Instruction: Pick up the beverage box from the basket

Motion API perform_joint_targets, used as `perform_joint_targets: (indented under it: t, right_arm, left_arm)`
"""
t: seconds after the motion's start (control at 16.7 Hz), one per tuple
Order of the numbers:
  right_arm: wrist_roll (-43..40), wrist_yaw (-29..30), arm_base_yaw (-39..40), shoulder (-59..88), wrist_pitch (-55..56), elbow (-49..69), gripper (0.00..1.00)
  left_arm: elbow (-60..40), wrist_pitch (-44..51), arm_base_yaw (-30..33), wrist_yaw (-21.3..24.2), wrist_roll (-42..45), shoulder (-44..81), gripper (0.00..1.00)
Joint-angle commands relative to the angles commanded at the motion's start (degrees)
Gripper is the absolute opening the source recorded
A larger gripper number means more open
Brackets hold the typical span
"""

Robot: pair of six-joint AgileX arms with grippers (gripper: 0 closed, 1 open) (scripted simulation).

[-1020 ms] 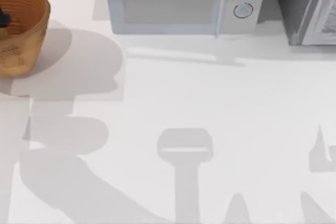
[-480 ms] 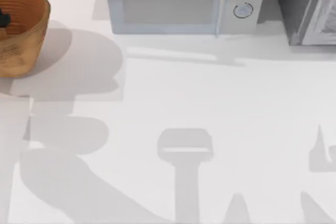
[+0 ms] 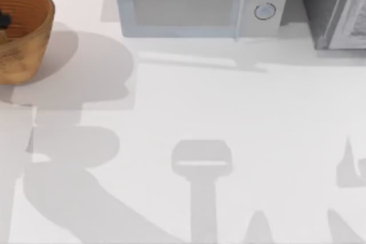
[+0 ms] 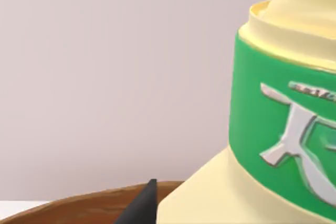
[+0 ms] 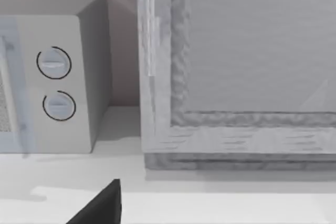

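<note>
White table (image 3: 229,112), basket (image 3: 26,32) cut off at left edge, beverage box (image 4: 273,129) close-up, both jaws' state unclear

1. Beverage box (image 4: 278,145): green band around the body carrying a large silver-white character resembling the Chinese "天", cut off at the picture's edge; a line of small silver lettering above it, too small to read.
2. Microwave (image 3: 194,4): two round dials on the control panel, no legible numbers or markings.
3. No other readable text, brand or number.
</note>
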State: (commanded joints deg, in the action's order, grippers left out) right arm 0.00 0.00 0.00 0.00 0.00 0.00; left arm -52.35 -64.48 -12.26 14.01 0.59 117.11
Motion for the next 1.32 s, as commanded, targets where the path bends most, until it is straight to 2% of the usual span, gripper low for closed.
perform_joint_targets:
  t: [0.84, 1.32]
  right_arm:
    - [0.0, 0.0, 0.0, 0.0, 0.0, 0.0, 1.0]
    - [0.0, 0.0, 0.0, 0.0, 0.0, 0.0, 1.0]
  left_arm:
    - [-13.46, 30.38, 0.11, -0.33, 0.21, -17.73, 0.0]
    - [-13.69, 32.62, 0.12, -0.46, 0.28, -19.2, 0.0]
